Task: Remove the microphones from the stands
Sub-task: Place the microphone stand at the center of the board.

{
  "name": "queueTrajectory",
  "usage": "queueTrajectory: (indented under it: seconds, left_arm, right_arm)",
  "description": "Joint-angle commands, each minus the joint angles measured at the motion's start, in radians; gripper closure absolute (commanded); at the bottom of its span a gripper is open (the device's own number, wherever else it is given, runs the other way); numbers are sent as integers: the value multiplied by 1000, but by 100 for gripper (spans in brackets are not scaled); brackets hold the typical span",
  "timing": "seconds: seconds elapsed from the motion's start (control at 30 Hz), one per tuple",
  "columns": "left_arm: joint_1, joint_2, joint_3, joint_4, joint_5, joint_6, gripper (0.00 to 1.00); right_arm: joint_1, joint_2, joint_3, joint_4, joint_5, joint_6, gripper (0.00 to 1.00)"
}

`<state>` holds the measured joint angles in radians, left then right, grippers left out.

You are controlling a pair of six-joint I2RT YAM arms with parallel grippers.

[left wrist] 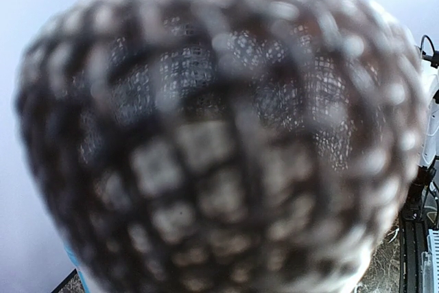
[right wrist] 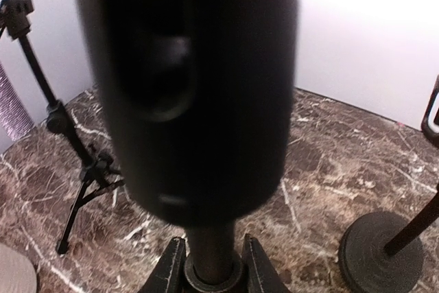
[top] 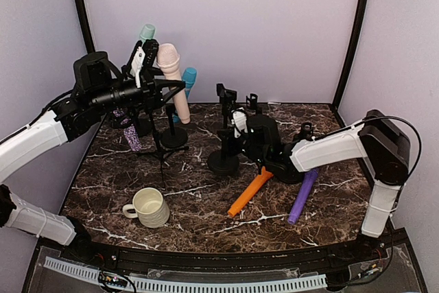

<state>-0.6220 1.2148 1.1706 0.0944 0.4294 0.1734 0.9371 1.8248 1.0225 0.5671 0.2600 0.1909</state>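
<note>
The left gripper [top: 147, 54] is hanging high at the back left, right against the mesh head of the pink microphone [top: 173, 77], which is leaning above a round-based stand [top: 173, 137]. Its jaws are pinching the microphone. Further right, the right gripper [right wrist: 212, 269] is pinching the pole of a black stand [top: 223, 162].

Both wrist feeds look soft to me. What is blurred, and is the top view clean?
Left wrist: the mic head fills the frame, too close to the lens, its mesh out of focus. Right wrist: the top of the stand is a dark blur near the lens; the table behind it is sharper. Top external: sharp and evenly lit.
</note>
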Motion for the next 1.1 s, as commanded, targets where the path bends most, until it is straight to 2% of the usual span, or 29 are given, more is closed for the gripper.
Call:
queueTrajectory:
  seconds: [0.0, 0.47, 0.63, 0.9, 0.97, 1.07]
  left_arm:
    - [-5, -33, -14, 10, 7, 10, 95]
    - [-5, -2, -14, 6, 21, -1, 95]
    - [-5, 8, -10, -3, 23, 1, 94]
    - [-5, 10, -6, -8, 21, 2, 94]
    - [-5, 11, -4, -12, 22, 2, 94]
    - [-5, 8, -3, -12, 22, 4, 94]
  right_arm:
    - [-59, 45, 129, 96, -1, -59, 100]
    - [-223, 382, 587, -8, -31, -147, 100]
    - [-253, 448, 671, -41, -50, -141, 100]
    - [-256, 503, 708, -53, -73, -134, 100]
    - [-256, 503, 703, -54, -73, -135, 92]
    - [-256, 484, 675, -50, -76, -139, 75]
